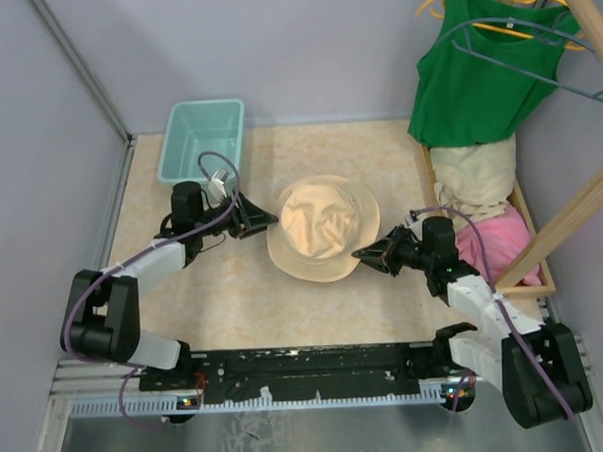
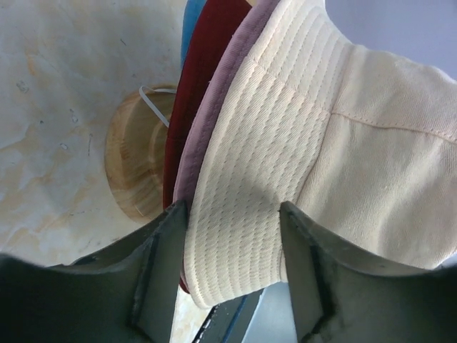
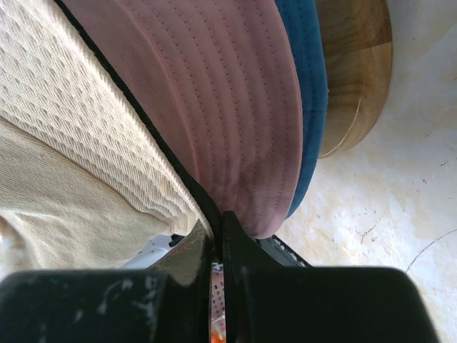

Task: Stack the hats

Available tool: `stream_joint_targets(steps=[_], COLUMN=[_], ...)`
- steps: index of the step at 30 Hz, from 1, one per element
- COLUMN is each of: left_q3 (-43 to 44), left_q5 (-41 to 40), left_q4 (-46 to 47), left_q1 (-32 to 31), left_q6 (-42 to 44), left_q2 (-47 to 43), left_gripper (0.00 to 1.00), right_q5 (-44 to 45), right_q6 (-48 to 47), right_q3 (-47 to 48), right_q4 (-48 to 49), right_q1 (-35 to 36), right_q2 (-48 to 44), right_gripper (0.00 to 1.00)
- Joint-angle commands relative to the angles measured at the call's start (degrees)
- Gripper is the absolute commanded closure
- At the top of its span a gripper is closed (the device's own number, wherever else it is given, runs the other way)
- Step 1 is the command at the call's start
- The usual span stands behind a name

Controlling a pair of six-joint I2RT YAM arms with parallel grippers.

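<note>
Left gripper (image 2: pixel 234 207) and right gripper (image 3: pixel 214 218) sit at opposite edges of a four-hat stack at the middle of the mottled cream bench (image 1: pixel 235 299).
The left gripper's jaws stand apart, with the stitched brim of the soft beige fabric bucket hat (image 1: pixel 322 227) lying between them. The right gripper's jaws are pressed together on that brim's far edge. The beige hat lies on top, its crown dented. Under it come the pink fabric bucket hat (image 3: pixel 228 93), the dark red fabric bucket hat (image 2: pixel 207 57) and, lowest, the blue fabric bucket hat (image 3: pixel 307 71). The stack rests on a round wooden disc (image 2: pixel 132 164).
</note>
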Motion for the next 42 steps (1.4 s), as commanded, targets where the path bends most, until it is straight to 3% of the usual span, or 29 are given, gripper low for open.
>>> stream_joint_targets(steps=[1, 6, 9, 16, 24, 25, 27, 28, 31, 34, 37, 42], left_q3=[-1.8, -2.8, -3.8, -7.7, -4.0, -3.0, -1.4, -0.9, 0.4, 1.7, 2.9, 5.7], left_q5=[1.7, 2.4, 2.7, 1.3, 3.2, 3.7, 4.3, 4.6, 5.2, 5.7, 6.0, 6.8], left_q4=[5.7, 7.7, 8.9, 7.1, 4.2, 4.0, 2.8, 2.5, 1.0, -0.7, -2.3, -6.1], left_q1=[0.2, 0.2, 0.2, 4.8, 6.7, 6.7, 6.7, 6.7, 6.7, 6.7, 6.7, 6.7], left_q6=[-1.9, -2.6, -2.7, 1.4, 3.0, 2.9, 3.0, 2.9, 2.8, 2.9, 3.0, 4.2], left_q2=[0.9, 2.4, 3.3, 4.9, 6.8, 6.9, 7.0, 6.9, 6.5, 6.6, 6.8, 7.6], left_gripper=[0.48, 0.84, 1.00, 1.00, 1.00, 1.00, 1.00, 1.00, 1.00, 1.00, 1.00, 1.00], right_q5=[0.1, 0.0, 0.2, 0.4, -0.1, 0.2, 3.1, 5.0, 10.3, 11.7, 8.4, -3.0], right_q6=[-1.5, -1.9, -2.0, -3.6, -8.9, -10.6, -16.3, -19.3, -27.5, -33.4, -35.7, -33.7], right_q3=[2.1, 2.7, 2.5, 2.2, 6.1, 7.4, 12.0, 14.5, 21.3, 26.7, 28.7, 25.6], right_q4=[0.3, 0.2, -0.1, -1.6, -6.3, -8.4, -15.2, -19.3, -30.9, -35.9, -32.9, -16.6], right_q1=[-0.7, -0.7, -0.7, -1.3, -2.3, -2.3, -2.4, -2.5, -4.2, -7.3, -10.7, -14.3], right_q2=[1.2, 1.8, 2.0, 3.7, 5.4, 4.8, 3.4, 2.5, 0.6, 0.2, 0.8, 5.9], right_gripper=[1.00, 1.00, 1.00, 1.00, 1.00, 0.96, 0.70, 0.65, 0.56, 0.54, 0.54, 0.54])
